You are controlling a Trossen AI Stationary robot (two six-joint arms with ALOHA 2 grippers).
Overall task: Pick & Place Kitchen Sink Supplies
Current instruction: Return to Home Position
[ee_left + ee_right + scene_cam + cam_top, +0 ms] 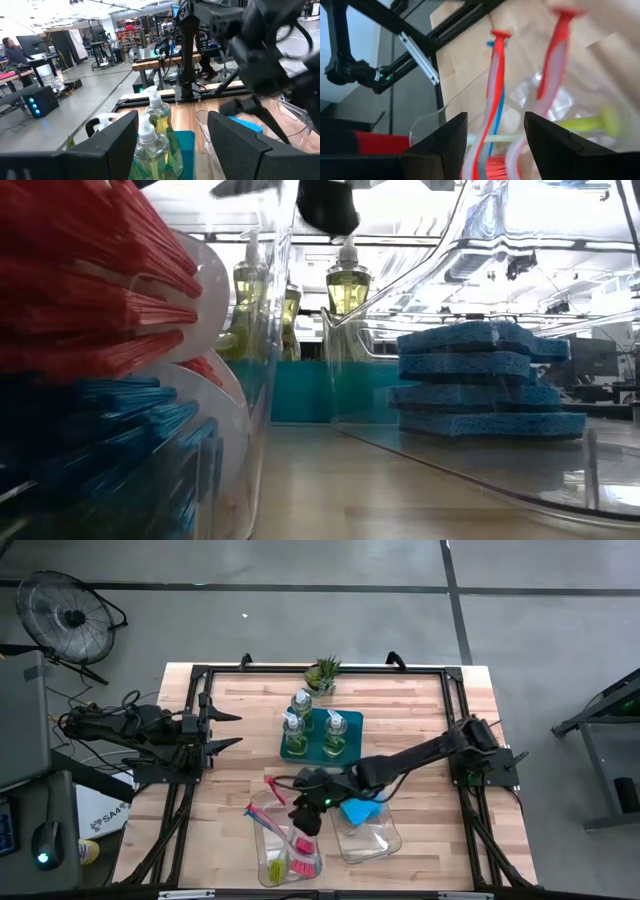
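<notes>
Black fingers spread and empty, the right gripper (304,814) hangs over the left clear plastic bin (258,830), near the worktop (420,710) edge opposite the small potted plant (323,673); bare wood lies open toward both side edges. That bin holds two red-pink dish brushes (555,55), one blue brush (500,107) and at least one yellow-green brush (590,122), and the clear bin (375,840) beside it holds four stacked blue sponges (480,380). Three pump bottles of yellow-green soap (335,730) stand on the teal tray (315,745) behind the arm, and the left gripper (232,730) waits, fingers apart, at the left edge.
</notes>
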